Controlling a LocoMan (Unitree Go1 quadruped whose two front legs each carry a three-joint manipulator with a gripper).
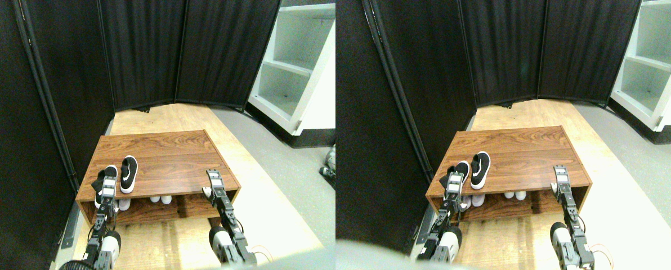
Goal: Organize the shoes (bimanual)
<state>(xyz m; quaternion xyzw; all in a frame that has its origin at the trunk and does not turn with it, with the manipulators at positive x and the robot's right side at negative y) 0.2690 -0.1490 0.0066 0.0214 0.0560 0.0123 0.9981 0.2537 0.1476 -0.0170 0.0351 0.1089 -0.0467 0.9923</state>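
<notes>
Both tools, left [108,185] and right [214,181], reach the bench [172,160], grip unreadable; the left crowds one black shoe [103,179] near the front edge beside its mate [129,174], so a nudge could tip it off.

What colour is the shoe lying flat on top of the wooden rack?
Black shoe with a white sole and white side mark, seen in the stereo pair view.

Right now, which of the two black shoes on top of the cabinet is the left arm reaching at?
The left black shoe, partly hidden behind the left gripper at the cabinet edge; the right black shoe lies clear beside it.
</notes>
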